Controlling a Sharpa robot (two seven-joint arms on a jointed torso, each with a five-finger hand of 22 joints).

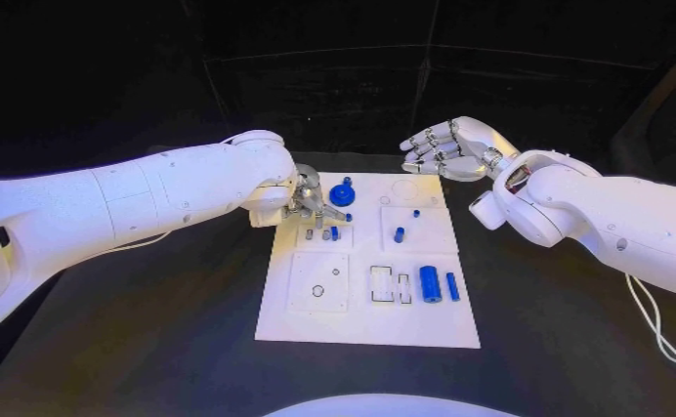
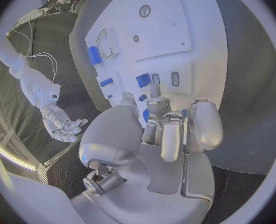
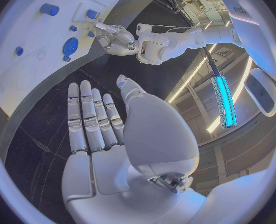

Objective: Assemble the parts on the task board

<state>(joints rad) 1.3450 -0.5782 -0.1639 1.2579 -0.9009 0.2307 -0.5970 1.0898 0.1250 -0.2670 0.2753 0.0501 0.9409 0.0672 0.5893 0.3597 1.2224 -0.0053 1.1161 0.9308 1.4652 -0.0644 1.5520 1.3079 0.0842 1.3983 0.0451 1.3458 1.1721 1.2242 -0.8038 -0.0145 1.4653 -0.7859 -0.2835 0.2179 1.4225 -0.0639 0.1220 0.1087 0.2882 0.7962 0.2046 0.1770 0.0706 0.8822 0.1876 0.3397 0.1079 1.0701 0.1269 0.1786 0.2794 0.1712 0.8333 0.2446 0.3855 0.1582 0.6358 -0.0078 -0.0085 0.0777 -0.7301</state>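
The white task board (image 1: 366,324) lies mid-table, also seen in the left wrist view (image 2: 169,30). My left hand (image 1: 308,204) hovers low over its far left corner with fingers curled down (image 2: 169,129). A round blue part (image 1: 343,195) sits right beside the fingertips; blue shows between the fingers, but contact is unclear. A thick blue cylinder (image 1: 428,283) and a slim blue peg (image 1: 452,286) lie at the board's right. A small blue peg (image 1: 399,234) lies mid-board. My right hand (image 1: 443,153) hangs raised beyond the board's far right corner, fingers close together and gently curled, holding nothing.
A square white inset (image 1: 319,283) with small holes and a rectangular slot outline (image 1: 382,283) sit on the board's near half. A small blue piece and two dark-rimmed slots sit just below my left hand. A white cable (image 1: 651,314) trails on the black table at the right.
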